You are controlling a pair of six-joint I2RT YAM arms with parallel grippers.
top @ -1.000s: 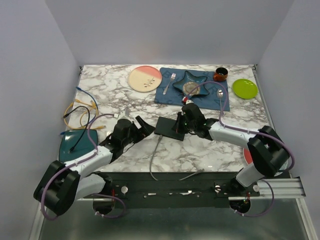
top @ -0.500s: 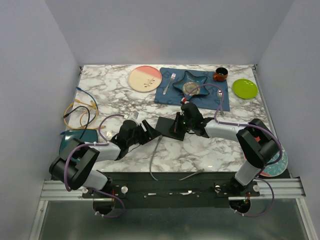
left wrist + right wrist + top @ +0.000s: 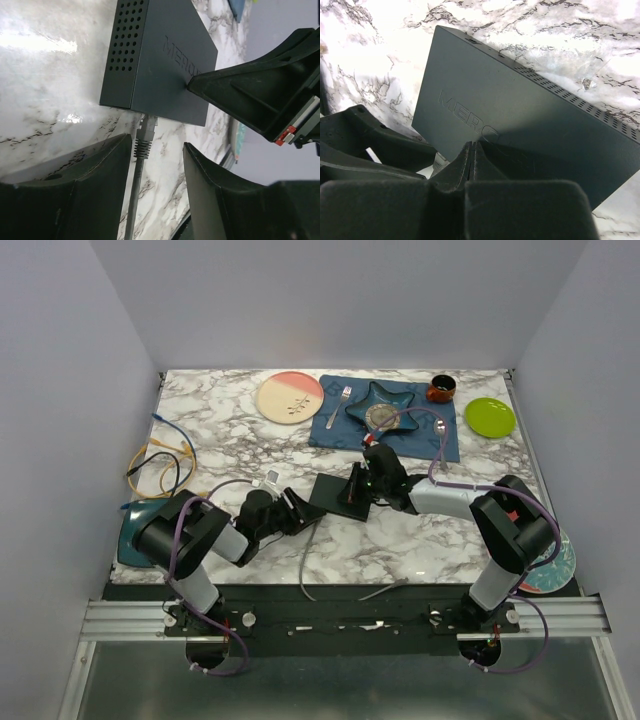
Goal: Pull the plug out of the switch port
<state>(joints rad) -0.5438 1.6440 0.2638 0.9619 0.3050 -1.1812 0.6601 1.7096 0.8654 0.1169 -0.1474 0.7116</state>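
The switch [image 3: 335, 495] lies on the marble table [image 3: 400, 550], and the plug [image 3: 145, 131] sits seated in a port on the switch's near edge, its grey cable [image 3: 131, 200] trailing away from the switch toward the arm bases. The left gripper [image 3: 156, 146] stands partly open just off that edge, grasping nothing, with one finger on either side of the plug; the plug lies closer to one finger, though I cannot tell whether they touch. The right gripper [image 3: 472, 146] is closed with nothing between its fingers, its joined tips pressed on the switch's top face beside the embossed lettering [image 3: 467, 117].
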